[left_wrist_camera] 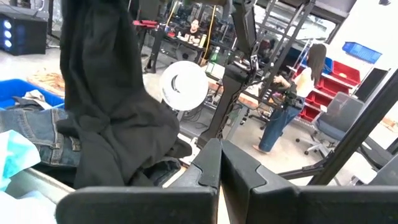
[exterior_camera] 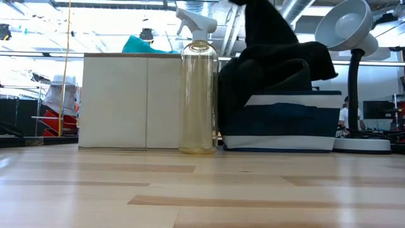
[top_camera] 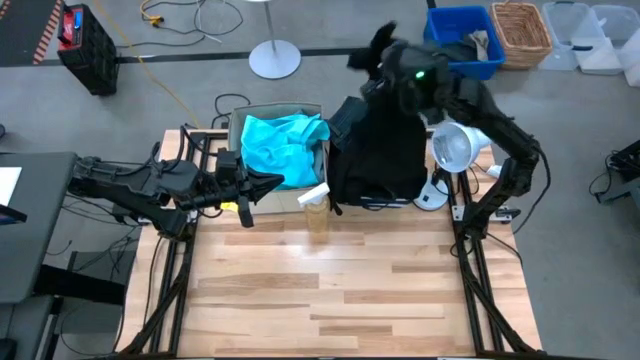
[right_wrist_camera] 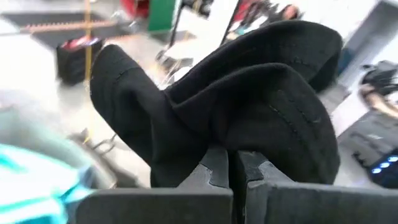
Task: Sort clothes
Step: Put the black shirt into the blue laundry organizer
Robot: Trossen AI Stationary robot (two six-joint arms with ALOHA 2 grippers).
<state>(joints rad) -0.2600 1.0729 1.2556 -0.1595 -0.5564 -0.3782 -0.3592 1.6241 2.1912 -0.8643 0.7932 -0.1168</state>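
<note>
I can't read any text, label, brand, number or sign from any of my cameras. The clear spray bottle [exterior_camera: 199, 95] on the worktop shows no label I can make out. The beige fabric box [exterior_camera: 131, 101] and the navy fabric box [exterior_camera: 281, 120] have plain faces with no printing. The black crate [top_camera: 70, 25] on the floor carries markings too small for me to read, and the black box [left_wrist_camera: 7, 34] in the room behind shows only blue lights, nothing legible.
</note>
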